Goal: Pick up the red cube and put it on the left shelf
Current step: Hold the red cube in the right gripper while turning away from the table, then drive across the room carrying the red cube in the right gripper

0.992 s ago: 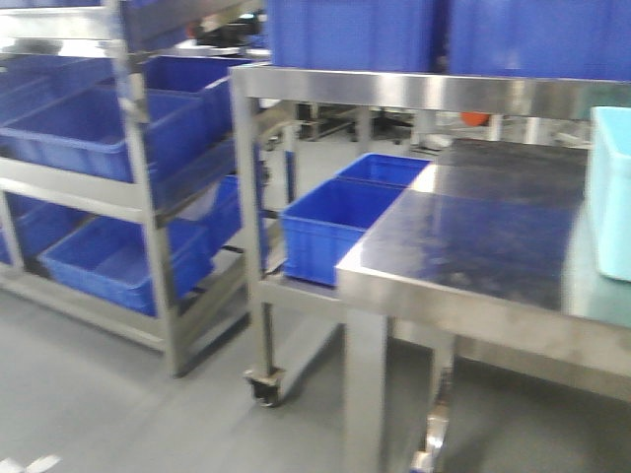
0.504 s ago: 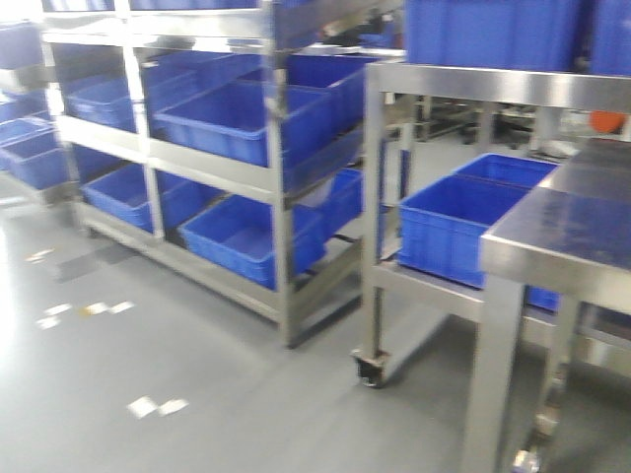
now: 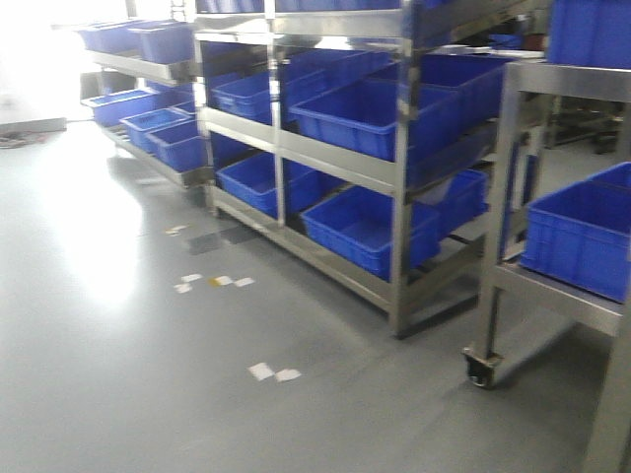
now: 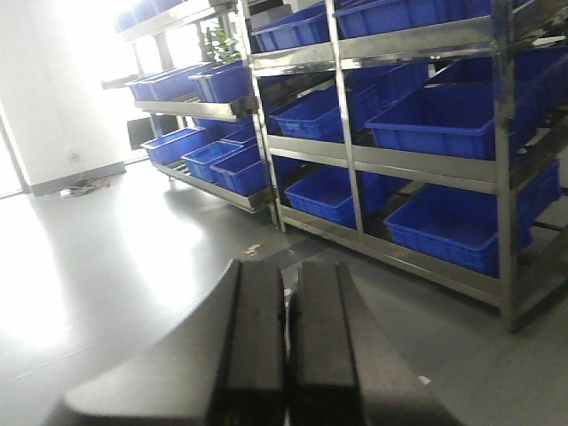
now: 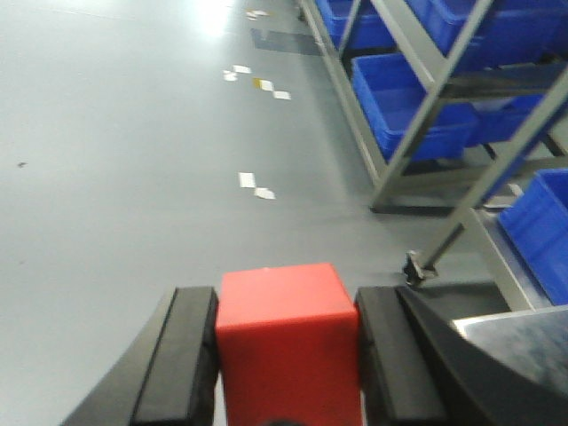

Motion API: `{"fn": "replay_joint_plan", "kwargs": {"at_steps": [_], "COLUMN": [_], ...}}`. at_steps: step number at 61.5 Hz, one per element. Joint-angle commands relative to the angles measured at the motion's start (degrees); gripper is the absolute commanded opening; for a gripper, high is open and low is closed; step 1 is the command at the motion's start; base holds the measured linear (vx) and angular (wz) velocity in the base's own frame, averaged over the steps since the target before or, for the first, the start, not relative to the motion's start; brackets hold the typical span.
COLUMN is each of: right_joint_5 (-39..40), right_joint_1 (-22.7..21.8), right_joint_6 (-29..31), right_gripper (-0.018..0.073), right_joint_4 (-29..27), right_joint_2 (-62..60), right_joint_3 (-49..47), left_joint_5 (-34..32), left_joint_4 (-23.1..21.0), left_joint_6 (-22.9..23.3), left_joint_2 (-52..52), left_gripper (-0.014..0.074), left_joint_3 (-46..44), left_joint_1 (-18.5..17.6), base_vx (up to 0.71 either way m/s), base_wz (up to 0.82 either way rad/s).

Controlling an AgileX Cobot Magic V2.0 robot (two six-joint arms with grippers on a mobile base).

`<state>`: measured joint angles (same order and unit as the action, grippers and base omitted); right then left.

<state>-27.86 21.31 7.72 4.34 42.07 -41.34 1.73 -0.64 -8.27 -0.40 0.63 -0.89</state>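
Note:
The red cube point(image 5: 286, 346) fills the gap between the black fingers of my right gripper point(image 5: 286, 298), which is shut on it above the grey floor. In the left wrist view my left gripper point(image 4: 288, 268) is shut with its two pads together and nothing between them. The left shelf point(image 3: 399, 177) is a steel rack with rows of blue crates, standing mid-frame in the front view. That left shelf point(image 4: 417, 160) also fills the right side of the left wrist view, and the left shelf point(image 5: 426, 80) reaches into the top right of the right wrist view. Neither gripper shows in the front view.
A wheeled steel table leg with a caster point(image 3: 480, 367) and a blue crate point(image 3: 582, 232) on its lower level stand at the right. A second rack point(image 3: 148, 69) with crates stands far back left. White paper scraps point(image 3: 274, 372) lie on the grey floor.
The front view has swung left: the shiny steel tabletop has slid out of the right edge, and the racks of blue crates have moved from the left to mid-frame.

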Motion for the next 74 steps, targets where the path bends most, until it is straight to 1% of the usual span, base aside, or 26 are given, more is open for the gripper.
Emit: {"fn": "replay_joint_plan", "kwargs": {"at_steps": [1,28,51,74], "right_joint_5": [4.7,4.7,4.7,4.7], "right_joint_1": [0.0,0.0,0.0,0.0], "right_joint_6": [0.4,0.4,0.4,0.4], "right_gripper": [0.0049,0.0049,0.0049,0.0049], "right_joint_4": [0.2,0.2,0.2,0.2], "right_joint_2": [-0.5,-0.5,-0.5,-0.5], "right_joint_3": [-1.7,-1.7,-1.7,-1.7], "left_joint_5": [-5.2,-5.2,-5.2,-5.2], "left_joint_4": [-0.3,-0.3,-0.3,-0.3], "left_joint_6": [0.0,0.0,0.0,0.0], "left_joint_2": [0.4,0.4,0.4,0.4], "left_gripper": [0.0106,0.0106,0.0106,0.0106], "left_joint_3": [1.3,1.3,1.3,1.3], "left_joint_1": [-0.3,-0.3,-0.3,-0.3], "base_vx": [-0.14,-0.14,-0.08,0.04], "base_wz": [0.69,0.47,0.28,0.27]}}
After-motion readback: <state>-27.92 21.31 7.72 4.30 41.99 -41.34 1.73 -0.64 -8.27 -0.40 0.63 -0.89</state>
